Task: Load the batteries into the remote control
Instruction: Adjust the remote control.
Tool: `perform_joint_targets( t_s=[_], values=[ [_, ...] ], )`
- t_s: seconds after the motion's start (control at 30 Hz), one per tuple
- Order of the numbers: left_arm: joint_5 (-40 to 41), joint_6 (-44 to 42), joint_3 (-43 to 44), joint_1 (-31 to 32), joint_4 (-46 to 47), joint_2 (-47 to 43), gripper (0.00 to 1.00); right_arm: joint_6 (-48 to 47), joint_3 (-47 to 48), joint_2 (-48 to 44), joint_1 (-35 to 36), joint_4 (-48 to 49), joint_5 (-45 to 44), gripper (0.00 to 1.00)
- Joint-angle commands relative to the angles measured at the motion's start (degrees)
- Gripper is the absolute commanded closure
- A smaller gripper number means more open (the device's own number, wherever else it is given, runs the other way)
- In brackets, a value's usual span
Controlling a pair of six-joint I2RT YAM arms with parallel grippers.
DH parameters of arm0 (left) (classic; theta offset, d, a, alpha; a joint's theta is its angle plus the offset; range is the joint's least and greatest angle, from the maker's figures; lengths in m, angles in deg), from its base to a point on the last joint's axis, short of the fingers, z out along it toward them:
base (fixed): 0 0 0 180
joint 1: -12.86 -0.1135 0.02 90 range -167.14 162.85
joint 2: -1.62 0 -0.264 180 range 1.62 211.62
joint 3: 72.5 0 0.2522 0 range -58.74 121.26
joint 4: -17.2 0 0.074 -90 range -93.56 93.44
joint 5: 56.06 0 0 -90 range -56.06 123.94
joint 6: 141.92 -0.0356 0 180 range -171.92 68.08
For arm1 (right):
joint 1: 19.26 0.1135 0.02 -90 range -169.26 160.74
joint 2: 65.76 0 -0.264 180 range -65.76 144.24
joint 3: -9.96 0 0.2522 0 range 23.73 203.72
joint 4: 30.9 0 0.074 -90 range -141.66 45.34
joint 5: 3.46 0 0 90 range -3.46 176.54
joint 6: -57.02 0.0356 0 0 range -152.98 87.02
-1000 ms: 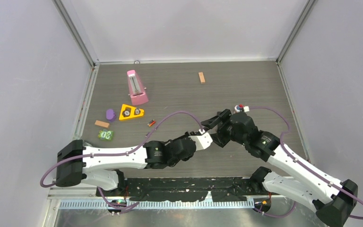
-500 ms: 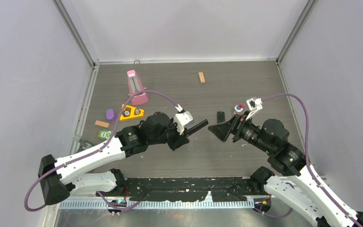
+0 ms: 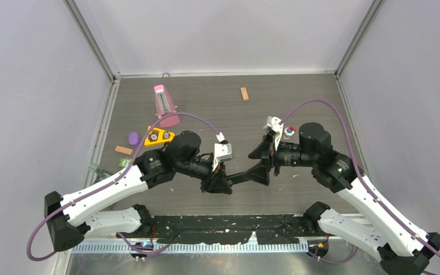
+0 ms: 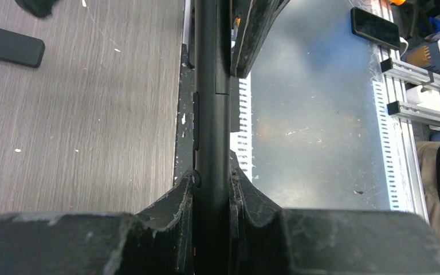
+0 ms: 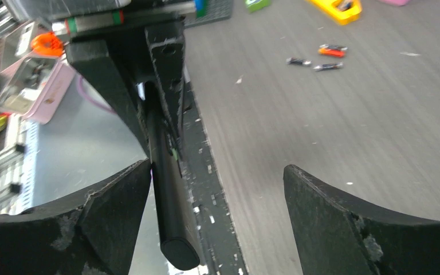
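The left pincer (image 4: 212, 180) was clenched on the remote control (image 4: 212, 114), a long black bar. It held the bar up over the worktop (image 4: 91, 114). The right pincer (image 5: 216, 172) was spread wide with nothing in it. The free end of the remote control reached in between its fingers, just beside one of them.

I think the job had hardly begun. The batteries (image 5: 330, 51) lay loose on the worktop, well apart from both pincers. None was picked up yet, so each one had yet to be lifted and pushed in. A black flat piece (image 4: 8, 44) lay on the worktop too. It may be the lid of the remote control, but I could not be sure.

The slot for the batteries was hard to see, so I could not tell if it was open. From above, I could not find the batteries; the left arm may have covered them.
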Motion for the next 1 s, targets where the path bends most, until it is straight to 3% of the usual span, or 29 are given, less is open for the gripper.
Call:
perform_joint_targets(
  t_s=[0.0, 0.17, 0.23, 0.3, 0.37, 0.43, 0.57, 0.63, 0.77, 0.97],
  values=[
    [-5.0, -1.7, 2.8, -0.4, -0.2, -2.4, 1.0, -3.2, -0.2, 0.8, 0.0, 1.3, 11.4, 0.14],
    [-6.0, -2.5, 3.4, -0.8, -1.4, -2.1, 1.0, 0.1, -2.8, -0.2, 0.0, 6.2, 14.2, 0.27],
    [-6.2, -2.4, 3.5, -1.0, -1.5, -2.2, 1.0, 1.6, -3.7, -0.4, 0.0, 8.2, 14.7, 0.39],
    [-6.3, -2.0, 3.5, -1.4, -1.1, -2.6, 1.0, 3.9, -4.6, -0.4, 0.0, 10.7, 15.1, 0.65],
    [-6.4, -0.7, 3.4, -1.9, -0.2, -3.0, 1.0, 6.8, -5.6, -0.7, 0.0, 13.9, 14.9, 0.82],
    [-7.6, 0.7, 3.3, -2.6, 0.9, -3.4, 0.87, 9.4, -6.8, -1.1, 0.0, 16.9, 14.4, 0.9],
    [-9.1, 5.7, 0.1, -4.4, 7.2, -5.6, 0.5, 14.8, -9.4, -2.3, 0.0, 22.8, 12.0, 0.95],
    [-9.5, 10.1, -2.6, -5.5, 12.6, -7.9, 0.43, 17.3, -10.4, -3.1, 0.0, 24.8, 10.1, 0.94],
    [-8.4, 19.6, -10.4, -8.1, 27.6, -12.4, 0.42, 24.1, -12.8, -4.3, 0.0, 31.1, 7.1, 0.92],
    [-3.5, 34.7, -19.7, -13.3, 46.1, -14.1, 0.55, 31.2, -15.9, -5.9, 0.0, 39.5, 3.4, 0.91]
  ],
)
